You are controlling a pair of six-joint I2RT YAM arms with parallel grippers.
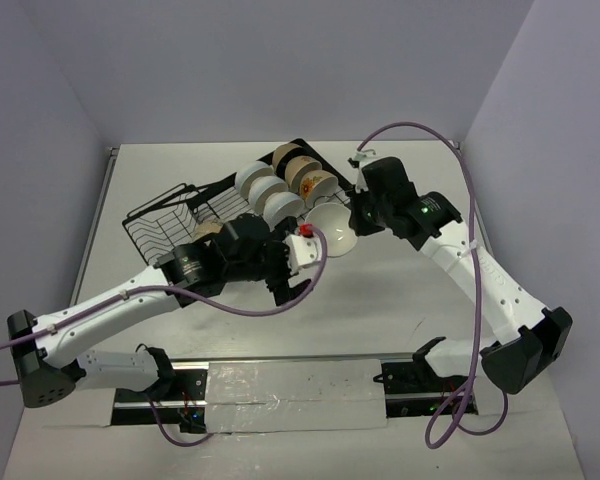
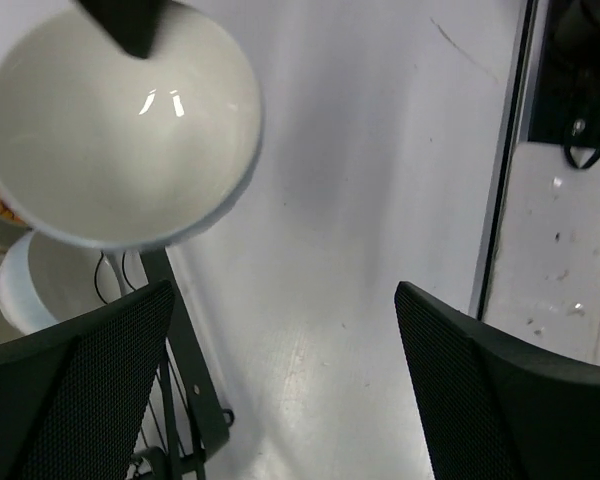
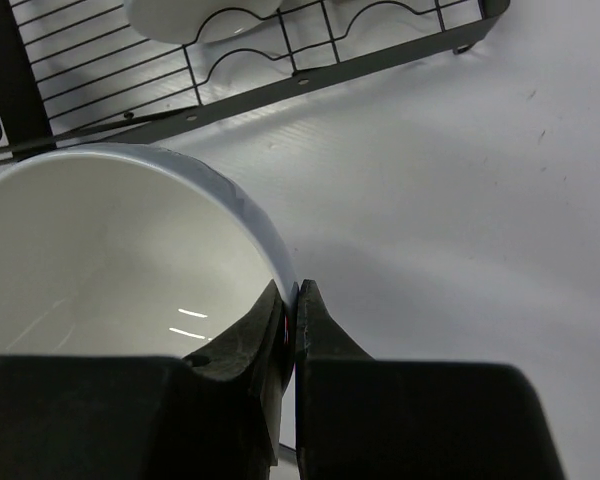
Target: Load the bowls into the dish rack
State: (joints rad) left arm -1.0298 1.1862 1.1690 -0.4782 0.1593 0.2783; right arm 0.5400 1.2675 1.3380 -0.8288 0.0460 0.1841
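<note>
Top external view, read from the left: the left gripper (image 1: pixel 303 252) sits at the end of its reach across the table (image 1: pixel 410 300). Its jaws are spread wide with nothing between them. It is just on the near side of the dish rack (image 1: pixel 160 222) and just beside the white bowl (image 1: pixel 330 232), on that bowl's left. The dish rack lies aslant, its long axis running from near-left to far-right. Its left section shows bare wire, while its right section carries rows of racked bowls (image 1: pixel 270 195) standing on edge. The white bowl hangs off the rack's near right corner, apparently above the table rather than on it, though its height cannot be told for sure. On its right side the right gripper (image 1: pixel 357 215) is pinched narrow on the rim, one finger inside and one outside, as the right wrist view shows plainly. From that claw the rack lies to the left and a little farther away, and the nearest racked bowl is just beside the held one. In my judgement the coming move turns on handing the bowl over: the left gripper closes on it, then the right gripper lets go. The open left claw close by is coming in to take the bowl from the right one.
</note>
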